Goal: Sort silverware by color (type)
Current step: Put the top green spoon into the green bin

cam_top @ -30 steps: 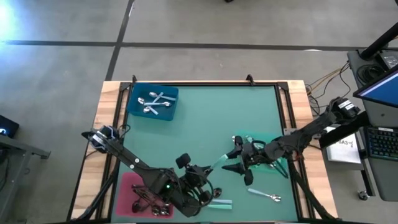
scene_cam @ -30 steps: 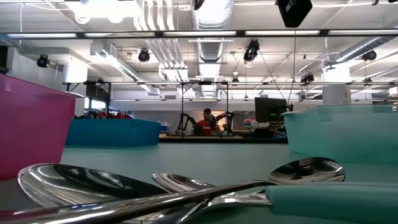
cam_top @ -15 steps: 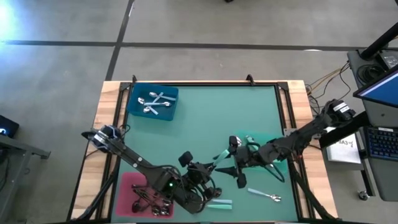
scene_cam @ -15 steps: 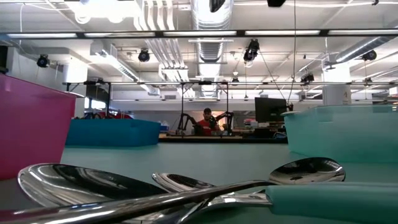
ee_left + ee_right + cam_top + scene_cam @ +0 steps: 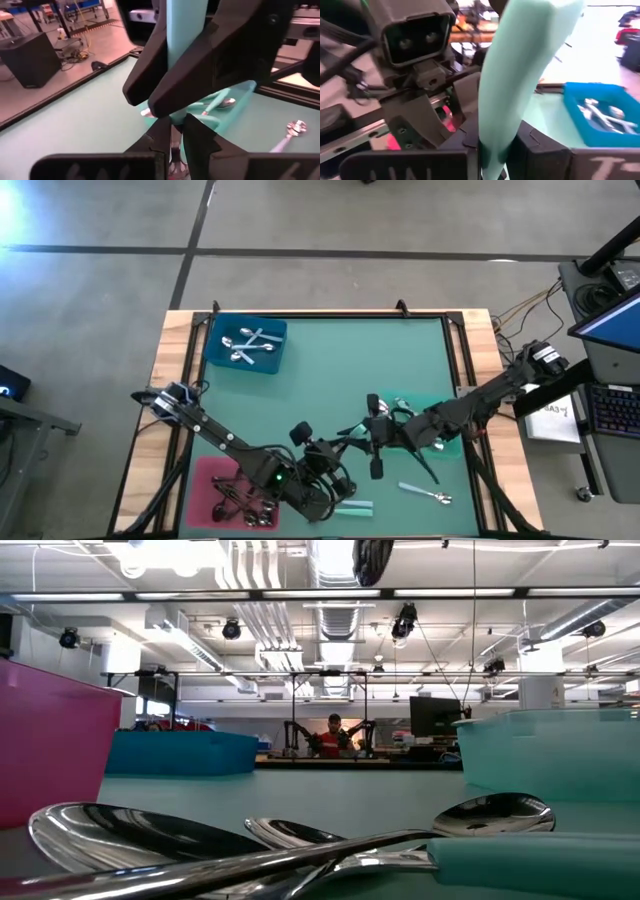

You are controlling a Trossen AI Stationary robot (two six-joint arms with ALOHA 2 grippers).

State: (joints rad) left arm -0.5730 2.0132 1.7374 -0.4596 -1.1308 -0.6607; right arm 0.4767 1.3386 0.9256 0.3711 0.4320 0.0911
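A spoon with a mint-green handle [image 5: 351, 433] hangs above the table's near middle, between my two grippers. My left gripper [image 5: 340, 444] comes from the near left and is shut on it. My right gripper [image 5: 364, 430] comes from the right and is also shut on it. The left wrist view shows the handle [image 5: 184, 35] running up between the right gripper's dark fingers. In the right wrist view the handle [image 5: 520, 65] fills the middle. The spoon's bowl is hidden. My left gripper pinches the spoon's narrow end [image 5: 174, 146] between its two fingers, just past where the mint handle stops. It reaches up from the near left. The spoon is clear of the table. My right gripper pinches the mint handle [image 5: 489, 131] between its two fingers, close beside the left gripper's fingers, coming level from the table's right. The fingers lie across the handle, which sticks out past them.
A blue tray [image 5: 244, 344] with silver spoons stands at the far left. A pink tray [image 5: 214, 480] lies under my left arm. A mint-green tray [image 5: 452, 446] lies under my right arm. A loose spoon [image 5: 426, 494] and a mint handle [image 5: 356, 507] lie near the front edge.
My right gripper has moved toward the table's left, up to my left gripper, has rolled a little, and has shut from partly open onto the spoon's mint handle. The spoon stays in the air in my left gripper's hold.
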